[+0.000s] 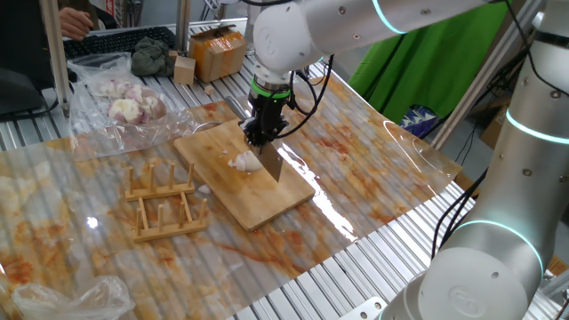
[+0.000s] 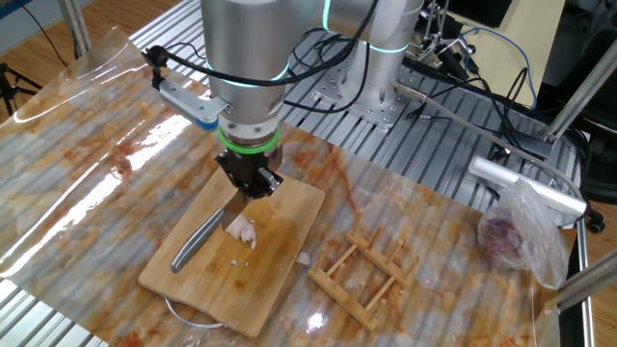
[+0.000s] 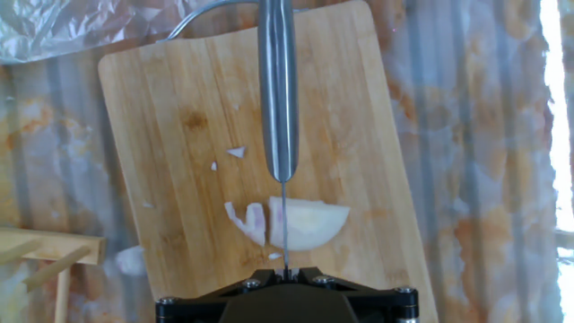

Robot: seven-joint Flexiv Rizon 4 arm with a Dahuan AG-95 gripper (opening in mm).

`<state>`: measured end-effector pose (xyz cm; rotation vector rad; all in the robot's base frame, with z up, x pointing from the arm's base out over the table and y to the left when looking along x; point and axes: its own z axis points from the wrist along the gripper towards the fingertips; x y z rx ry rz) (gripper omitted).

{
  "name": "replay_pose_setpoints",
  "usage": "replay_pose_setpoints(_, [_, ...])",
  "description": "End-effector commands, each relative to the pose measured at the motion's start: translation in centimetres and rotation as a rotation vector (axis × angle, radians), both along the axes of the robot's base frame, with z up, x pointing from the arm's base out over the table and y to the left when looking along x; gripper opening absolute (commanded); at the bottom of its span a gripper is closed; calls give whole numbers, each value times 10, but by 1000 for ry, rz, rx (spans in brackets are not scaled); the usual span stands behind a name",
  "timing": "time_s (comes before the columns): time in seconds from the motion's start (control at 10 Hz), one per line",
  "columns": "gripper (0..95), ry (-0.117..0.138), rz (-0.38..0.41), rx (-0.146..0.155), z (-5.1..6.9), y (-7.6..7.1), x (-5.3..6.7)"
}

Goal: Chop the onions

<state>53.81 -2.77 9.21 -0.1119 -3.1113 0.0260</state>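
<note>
A small whitish onion [image 3: 309, 222] lies on the wooden cutting board [image 3: 179, 135], with a cut slice [image 3: 247, 220] beside it and small bits near it. My gripper [image 3: 283, 269] is shut on a steel knife [image 3: 278, 90]. The thin blade is held above the onion, and the handle points away along the board. In one fixed view the gripper [image 1: 262, 133] stands over the onion [image 1: 242, 161] on the board [image 1: 267, 200], with the blade [image 1: 269, 164] raised above it. In the other fixed view the gripper [image 2: 249, 183] is above the onion pieces [image 2: 241, 231], with the knife handle [image 2: 198, 241] to their left.
A wooden rack [image 1: 164, 200] stands beside the board. A clear bag of pinkish onions [image 1: 124, 102] lies at the back, near a cardboard box [image 1: 218, 52]. One onion piece [image 2: 305, 258] lies off the board. A stained plastic sheet [image 1: 382, 178] covers the table.
</note>
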Motion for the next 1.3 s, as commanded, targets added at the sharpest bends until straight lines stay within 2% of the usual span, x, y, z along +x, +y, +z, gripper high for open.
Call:
replay_pose_setpoints(0.1, [0,-1,1,3,-1,-2,-1])
replay_pose_setpoints(0.3, [0,-1,2,2,-12,-2,-1])
replay_pose_setpoints(0.4, [0,-5,0,3,-22,0,-2])
replay_pose_setpoints(0.6, [0,-29,-3,2,-51,3,-1])
replay_pose_setpoints(0.7, [0,-30,-6,2,-55,3,-1])
replay_pose_setpoints(0.8, [0,-27,-12,14,-55,3,-1])
replay_pose_setpoints(1.1, [0,-23,-18,21,-60,4,-1])
replay_pose_setpoints(1.3, [0,0,-32,42,-53,4,-2])
